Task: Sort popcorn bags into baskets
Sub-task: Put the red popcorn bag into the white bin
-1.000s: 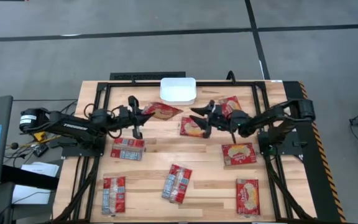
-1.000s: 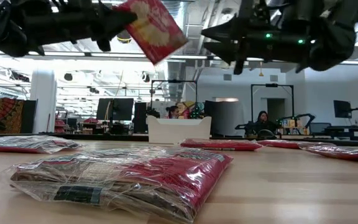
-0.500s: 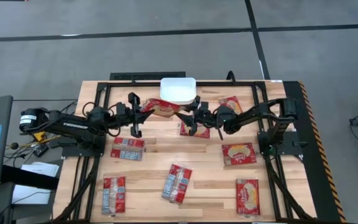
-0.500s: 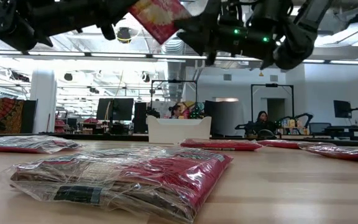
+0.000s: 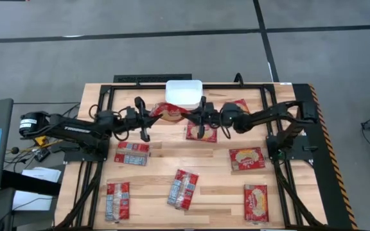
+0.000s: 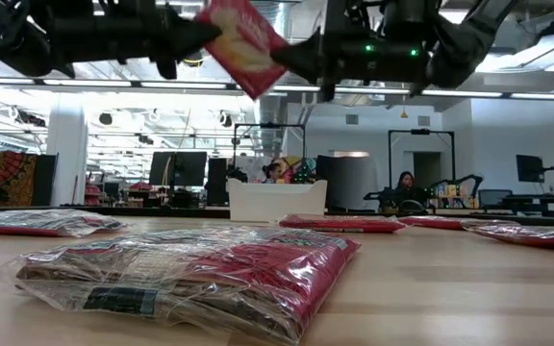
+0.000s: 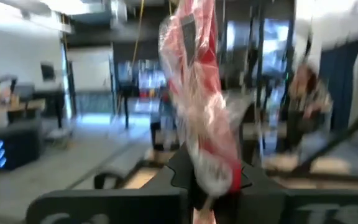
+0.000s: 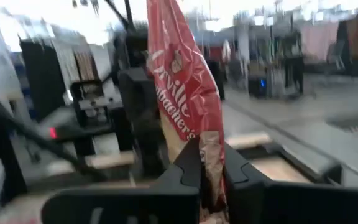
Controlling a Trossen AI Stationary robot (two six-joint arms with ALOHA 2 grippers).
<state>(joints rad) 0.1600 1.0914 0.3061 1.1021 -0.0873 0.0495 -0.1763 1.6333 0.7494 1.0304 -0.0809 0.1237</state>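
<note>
One red popcorn bag hangs in the air just in front of the white basket, which stands at the table's far edge. My left gripper is shut on the bag's left end and my right gripper is shut on its right end. In the low view the bag is high above the table and tilted. Several other popcorn bags lie flat on the wood, among them one under the right arm and one near the left arm. My left gripper pinches the bag's left end between its two fingers, coming about level from the table's left. The bag stands on edge beyond the fingers, clear of the table. My right gripper pinches the bag's opposite end between its two fingers, about level from the table's right. The bag stands on edge beyond the fingers, lifted clear.
More bags lie at the near left, near middle, right and near right, and one at the far right. A black frame runs round the table's edges.
My right gripper has moved toward the table's left, up to the bag that my left gripper holds aloft, and has shut on the bag's right end. The bag has stayed lifted clear.
</note>
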